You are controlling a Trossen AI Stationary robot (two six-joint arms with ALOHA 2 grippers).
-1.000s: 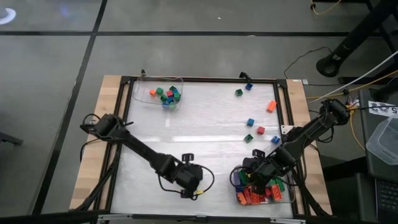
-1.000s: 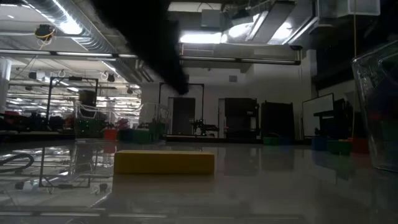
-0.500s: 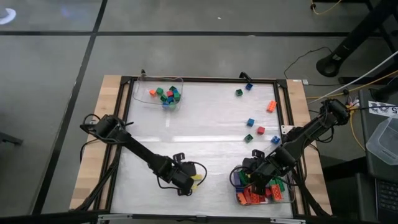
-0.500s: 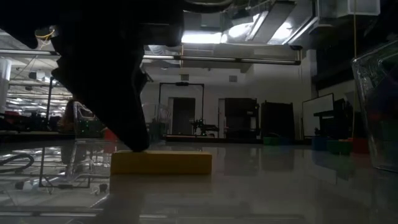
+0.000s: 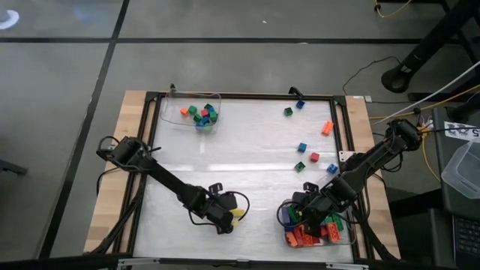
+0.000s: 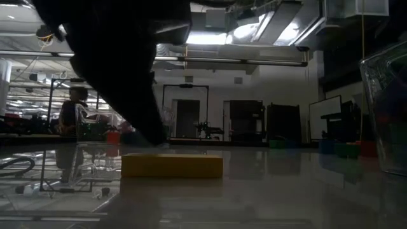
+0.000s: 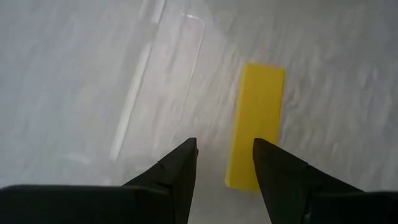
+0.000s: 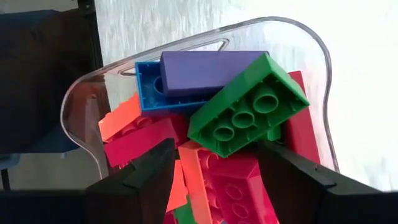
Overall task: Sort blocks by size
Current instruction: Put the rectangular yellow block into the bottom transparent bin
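Two clear trays [image 5: 196,105] [image 8: 205,43] sit on the white table [image 5: 240,165], cables [image 5: 442,105] beside.

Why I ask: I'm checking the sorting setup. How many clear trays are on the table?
2. One tray at the far left holds small blocks; the other tray at the near right holds longer blocks. None seems hidden.

The left tool [image 5: 229,219] has drawn back toward its own side and come down at the near counter edge, so the yellow block [image 5: 238,214] now shows beside its tip, nudged slightly.
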